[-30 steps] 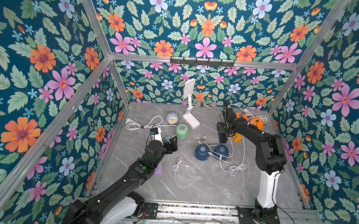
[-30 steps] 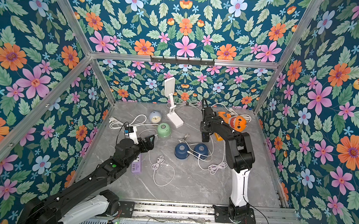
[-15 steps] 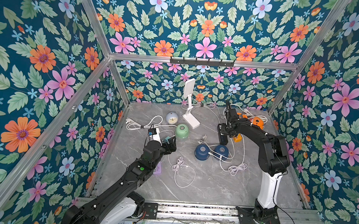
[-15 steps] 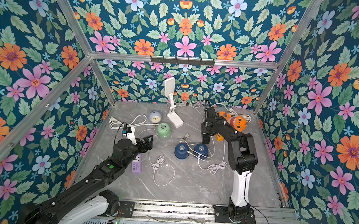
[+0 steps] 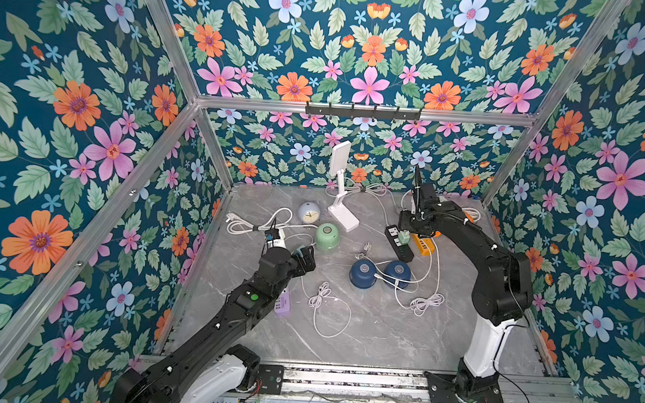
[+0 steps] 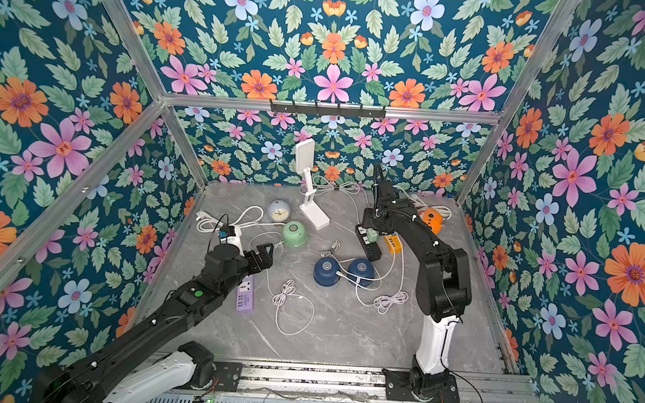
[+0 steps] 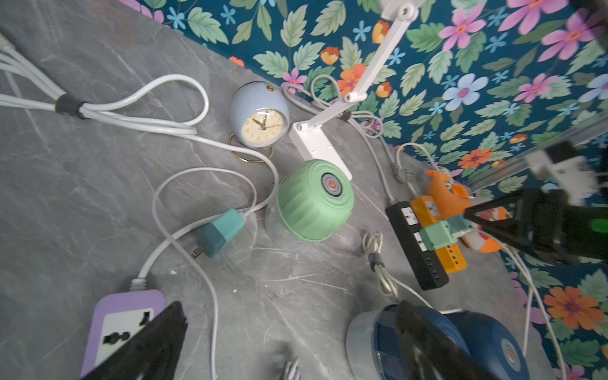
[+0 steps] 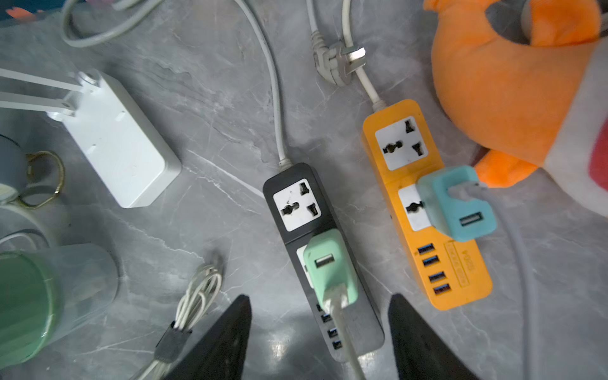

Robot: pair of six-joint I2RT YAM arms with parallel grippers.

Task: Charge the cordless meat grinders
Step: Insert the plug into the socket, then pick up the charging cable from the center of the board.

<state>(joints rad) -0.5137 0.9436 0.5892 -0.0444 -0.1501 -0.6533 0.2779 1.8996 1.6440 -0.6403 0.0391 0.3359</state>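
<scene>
Seemingly two down, one to go: a navy grinder (image 5: 362, 274) and its twin (image 5: 397, 272) sit mid-table, white leads running toward the black strip (image 8: 289, 171) and orange strip (image 8: 394, 112), each with an adapter plugged in. The green grinder (image 7: 314, 200) stands near the clock (image 7: 261, 115), just beside a loose adapter (image 7: 222, 232) lying on its side, prongs bare. The right gripper (image 8: 319, 297) hangs over the black strip, jaws spread either side of the mint adapter (image 8: 330, 266) without touching it; a straight lift would likely spare that plug and its lead. The left gripper (image 7: 291, 304) hovers wide apart and empty near the purple strip (image 7: 125, 316). Its job, by the look of it, is the loose adapter: pinch the body by its flat sides, keep the prongs clear, square them to the purple strip's free socket, and leave the lead slack so the green grinder is not dragged.
</scene>
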